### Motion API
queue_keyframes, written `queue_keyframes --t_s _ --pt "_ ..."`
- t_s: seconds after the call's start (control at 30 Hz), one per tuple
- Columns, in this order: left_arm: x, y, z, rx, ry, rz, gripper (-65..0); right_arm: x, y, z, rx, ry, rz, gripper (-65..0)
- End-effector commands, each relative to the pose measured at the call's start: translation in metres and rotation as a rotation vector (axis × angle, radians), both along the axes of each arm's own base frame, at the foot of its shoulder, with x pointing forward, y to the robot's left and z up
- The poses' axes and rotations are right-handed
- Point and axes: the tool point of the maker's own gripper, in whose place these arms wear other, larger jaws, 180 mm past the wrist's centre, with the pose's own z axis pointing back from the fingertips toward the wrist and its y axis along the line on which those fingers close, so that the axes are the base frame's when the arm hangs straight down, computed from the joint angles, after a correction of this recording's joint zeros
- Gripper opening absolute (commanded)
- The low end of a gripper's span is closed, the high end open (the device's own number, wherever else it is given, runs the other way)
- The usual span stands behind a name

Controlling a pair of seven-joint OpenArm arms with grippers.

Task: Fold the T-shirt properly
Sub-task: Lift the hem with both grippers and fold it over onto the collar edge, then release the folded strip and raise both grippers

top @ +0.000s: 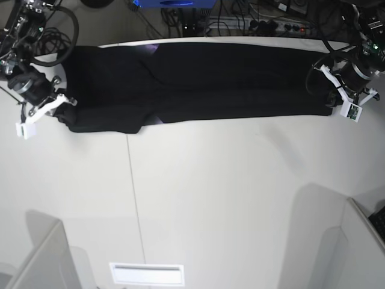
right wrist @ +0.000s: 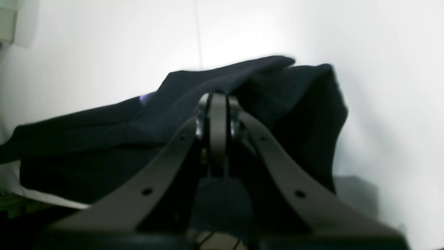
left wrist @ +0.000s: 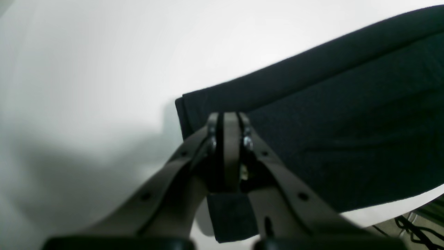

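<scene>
T-shirt [top: 198,87] lies stretched in a long black band across the far part of the white counter [top: 210,198]. Left end effector [left wrist: 227,119] clenched on the shirt's corner at one end of the band. Right end effector [right wrist: 218,100] clenched on bunched cloth at the opposite end, fabric lifted into a ridge there. A purple sliver shows at a fold.

I see the T-shirt [top: 198,87] stretched across the far part of the desk [top: 228,192], the left claw [top: 334,99] at its end on the base view's right, the right claw [top: 60,111] at its opposite end, cables on the floor behind the desk.
</scene>
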Motion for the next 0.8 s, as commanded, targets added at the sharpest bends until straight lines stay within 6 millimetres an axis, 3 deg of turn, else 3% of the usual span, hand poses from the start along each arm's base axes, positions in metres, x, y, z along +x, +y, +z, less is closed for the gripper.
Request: queue_keyframes --t_s 0.0,0.27,0.63,0.77 --pt "0.005 0.002 0.011 0.012 -0.037 -0.016 -65.0 0.003 -0.004 0.010 -0.019 -0.037 0.005 -65.0" --pt "-0.015 0.030 0.009 0.065 0.033 0.061 -65.0 -0.017 -0.005 -0.004 -0.023 0.024 0.008 -65.0" --pt "-0.034 0.029 -0.002 0.069 0.095 0.058 -65.0 -0.048 0.003 -0.024 0.001 0.109 0.000 -65.0" --pt "-0.040 0.029 -0.006 0.069 0.116 0.058 -65.0 -0.050 0.007 -0.027 0.010 0.118 0.002 -65.0"
